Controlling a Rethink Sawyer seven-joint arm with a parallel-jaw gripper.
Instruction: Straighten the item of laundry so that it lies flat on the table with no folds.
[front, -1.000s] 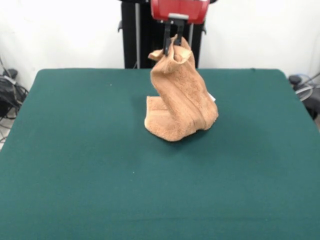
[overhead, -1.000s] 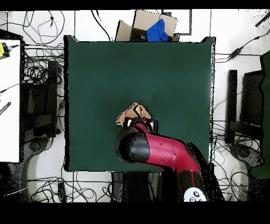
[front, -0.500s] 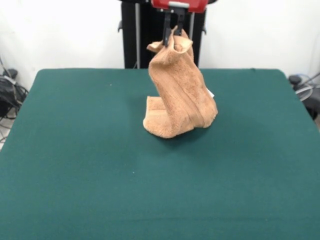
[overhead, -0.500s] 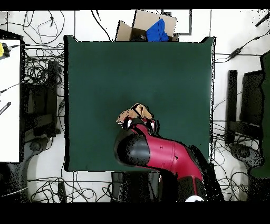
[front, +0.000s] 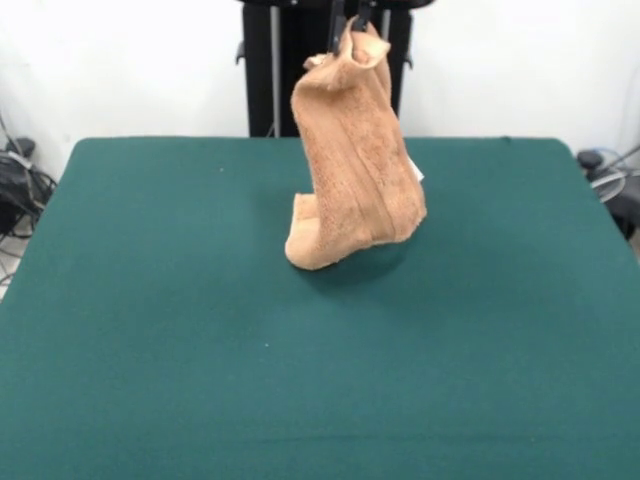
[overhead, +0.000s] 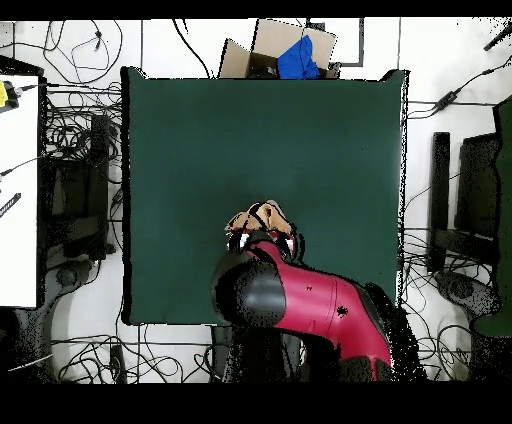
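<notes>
Hanging from end effector (front: 348, 20), towel (front: 352, 165) bottom touching table (front: 150, 300).

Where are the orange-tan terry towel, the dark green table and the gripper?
Orange-tan terry towel (front: 355, 170), front view: middle of the hanging cloth.
Dark green felt table (front: 200, 350), front view: bare top.
Gripper (front: 347, 22), front view: fingers pinching the towel's top.
</notes>
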